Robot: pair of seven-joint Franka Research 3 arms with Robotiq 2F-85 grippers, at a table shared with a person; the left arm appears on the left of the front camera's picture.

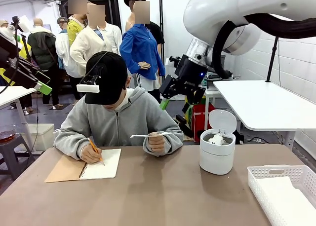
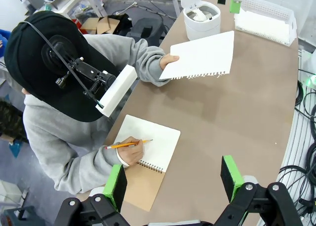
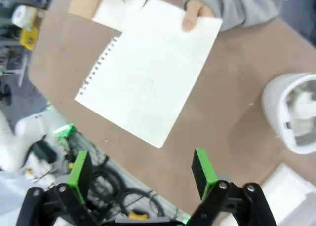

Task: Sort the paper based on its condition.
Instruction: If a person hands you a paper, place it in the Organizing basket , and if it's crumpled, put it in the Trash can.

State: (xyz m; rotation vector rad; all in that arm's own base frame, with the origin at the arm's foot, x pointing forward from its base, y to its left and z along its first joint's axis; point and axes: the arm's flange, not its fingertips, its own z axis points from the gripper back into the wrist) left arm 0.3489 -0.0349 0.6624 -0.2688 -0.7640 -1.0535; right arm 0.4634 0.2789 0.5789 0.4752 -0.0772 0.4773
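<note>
Paper sheet: flat, smooth, white; one long edge ragged w/ spiral-tear holes. Held up off the table btwn the person and the bin; seen edge-on in front view.
Holding hand: pinches the sheet at one short edge, a digit lying over its top face; sleeve rests at the table's far edge.
Paper wads: crumpled white lumps, inside the bin.
Flat sheets: white, lying smooth in the basket.
Bin: white, round, lid tipped up at the back; stands on the table just beside the holding hand, toward the robot's right.
Basket: white lattice plastic, at the table's near right corner, well apart from the sheet.
Notebook: spiral-bound, brown cover folded out flat, open at a blank page in front of the person.
Writing hand: closed around an orange pencil, resting on the page.
R gripper: fingers spread wide apart, above the sheet, not touching it.
L gripper: fingers spread wide apart, high over the table near the notebook.
Table: brown top.
</note>
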